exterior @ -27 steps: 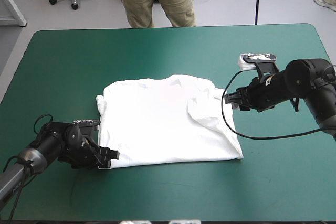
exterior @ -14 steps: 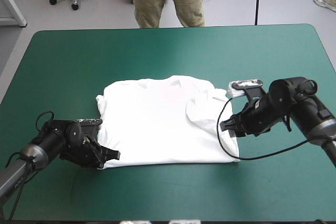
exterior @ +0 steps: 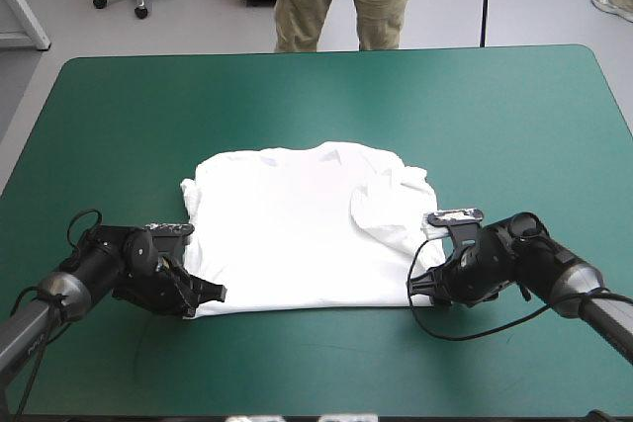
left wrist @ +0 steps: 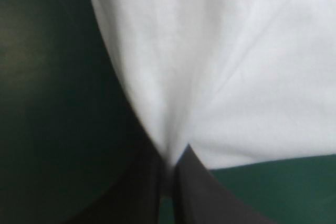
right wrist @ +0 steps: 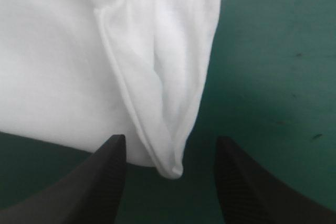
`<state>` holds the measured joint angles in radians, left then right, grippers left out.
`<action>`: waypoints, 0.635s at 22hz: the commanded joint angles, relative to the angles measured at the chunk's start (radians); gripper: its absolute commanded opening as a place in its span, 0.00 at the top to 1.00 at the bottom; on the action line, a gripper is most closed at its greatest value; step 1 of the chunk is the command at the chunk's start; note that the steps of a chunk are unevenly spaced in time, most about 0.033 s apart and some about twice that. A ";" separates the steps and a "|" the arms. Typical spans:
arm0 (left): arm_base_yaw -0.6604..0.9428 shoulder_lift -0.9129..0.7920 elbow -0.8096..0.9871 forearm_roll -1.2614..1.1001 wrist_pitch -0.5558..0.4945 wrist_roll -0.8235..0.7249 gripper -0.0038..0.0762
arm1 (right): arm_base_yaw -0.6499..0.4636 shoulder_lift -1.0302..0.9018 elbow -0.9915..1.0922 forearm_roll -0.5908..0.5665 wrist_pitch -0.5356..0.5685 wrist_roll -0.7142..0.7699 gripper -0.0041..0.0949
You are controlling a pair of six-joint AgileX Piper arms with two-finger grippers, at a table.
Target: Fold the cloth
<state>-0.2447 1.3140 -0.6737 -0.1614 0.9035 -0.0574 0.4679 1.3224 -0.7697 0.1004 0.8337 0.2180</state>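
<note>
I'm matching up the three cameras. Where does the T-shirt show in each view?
High view: the T-shirt lies flat at the middle of the teal-green cover.
Left wrist view: one near corner is pinched between the left gripper's shut fingers.
Right wrist view: the other near corner lies between the right gripper's open fingers, not gripped.
Shared landmark: the teal-green cover along the shirt's near edge.

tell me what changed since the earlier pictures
The right gripper came down to the near right corner of the T-shirt, fingers open either side of it. The left gripper closed on the near left corner; the T-shirt lay flat throughout.
</note>
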 commanded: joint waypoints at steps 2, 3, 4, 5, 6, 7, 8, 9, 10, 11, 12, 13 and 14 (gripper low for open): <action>-0.003 0.009 -0.001 -0.031 -0.070 0.004 0.96 | 0.003 0.017 0.011 0.021 -0.060 0.014 0.51; -0.003 0.009 -0.001 -0.031 -0.070 0.004 0.96 | 0.003 0.055 0.011 0.048 -0.072 0.009 0.55; -0.003 0.009 -0.001 -0.031 -0.070 0.006 0.96 | 0.003 0.070 0.011 0.062 -0.080 -0.002 0.57; -0.003 0.009 -0.001 -0.031 -0.070 0.006 0.96 | 0.003 0.106 0.011 0.118 -0.106 -0.023 0.61; -0.003 0.009 -0.001 -0.031 -0.070 0.006 0.96 | 0.003 0.120 0.011 0.151 -0.112 -0.042 0.64; -0.003 0.009 -0.001 -0.031 -0.065 0.006 0.96 | 0.003 0.132 0.011 0.183 -0.112 -0.060 0.69; -0.003 0.009 -0.001 -0.031 -0.062 0.006 0.96 | 0.003 0.141 0.011 0.206 -0.111 -0.074 0.76; -0.003 0.009 -0.001 -0.031 -0.061 0.009 0.96 | 0.003 0.145 0.011 0.226 -0.109 -0.089 0.81; -0.003 0.009 -0.001 -0.031 -0.061 0.015 0.96 | 0.003 0.142 0.011 0.239 -0.106 -0.108 0.97; -0.003 0.009 -0.001 -0.031 -0.061 0.015 0.96 | 0.003 0.140 0.011 0.239 -0.106 -0.103 0.97; -0.003 0.009 -0.001 -0.029 -0.063 0.015 0.96 | 0.003 0.128 0.009 0.228 -0.108 -0.101 0.98; -0.003 0.009 -0.007 -0.029 -0.061 0.015 0.96 | 0.003 0.105 -0.003 0.210 -0.097 -0.095 0.98; -0.003 0.009 -0.014 -0.024 -0.050 0.015 0.96 | 0.003 0.093 -0.015 0.205 -0.082 -0.092 0.98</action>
<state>-0.2447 1.3159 -0.6757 -0.1641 0.9033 -0.0424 0.4631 1.4314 -0.7762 0.2723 0.7699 0.1274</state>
